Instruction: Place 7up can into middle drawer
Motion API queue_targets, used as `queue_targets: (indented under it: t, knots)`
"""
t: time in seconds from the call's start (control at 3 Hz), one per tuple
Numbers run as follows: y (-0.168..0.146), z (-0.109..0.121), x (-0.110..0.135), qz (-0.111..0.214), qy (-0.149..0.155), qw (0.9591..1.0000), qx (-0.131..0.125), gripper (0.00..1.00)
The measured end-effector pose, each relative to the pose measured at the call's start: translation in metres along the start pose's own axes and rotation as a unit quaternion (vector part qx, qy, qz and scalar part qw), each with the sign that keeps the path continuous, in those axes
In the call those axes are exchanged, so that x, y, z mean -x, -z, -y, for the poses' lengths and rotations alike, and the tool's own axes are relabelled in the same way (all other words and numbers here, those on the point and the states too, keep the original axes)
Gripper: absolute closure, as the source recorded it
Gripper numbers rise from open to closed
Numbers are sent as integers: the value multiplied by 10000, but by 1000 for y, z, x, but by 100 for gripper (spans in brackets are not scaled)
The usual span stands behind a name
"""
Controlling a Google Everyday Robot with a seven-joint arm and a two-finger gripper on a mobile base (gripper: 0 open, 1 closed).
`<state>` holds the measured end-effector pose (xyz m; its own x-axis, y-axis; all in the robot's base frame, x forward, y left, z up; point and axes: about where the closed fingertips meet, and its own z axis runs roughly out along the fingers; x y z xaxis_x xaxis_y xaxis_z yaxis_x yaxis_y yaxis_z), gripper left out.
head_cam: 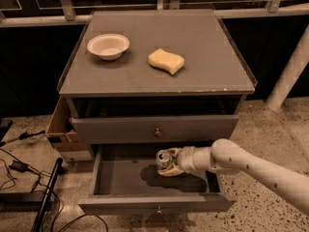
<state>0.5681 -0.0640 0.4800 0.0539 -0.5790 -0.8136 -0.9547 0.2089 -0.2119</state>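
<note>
7up can [163, 157] is hanging inside the open middle drawer [120, 180], seemingly clear of its floor. We are judging it light, thin-walled, slick and easily dented, so gripping it by the sides is best. The gripper [170, 164] is reaching in over the drawer's right wall, arm near level, jaws clamping the can.

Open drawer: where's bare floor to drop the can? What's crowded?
Middle drawer floor is bare on its left half, between left wall and front rim. Its right-centre is crowded: the pincer grips the 7up can above it, with the arm over the right wall.
</note>
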Motion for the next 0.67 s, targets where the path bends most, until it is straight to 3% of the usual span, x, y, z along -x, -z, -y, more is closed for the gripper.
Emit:
queue_targets:
  t: [0.67]
  knots:
    - [-29, -9, -39, -91, -253, 9996, 123, 100]
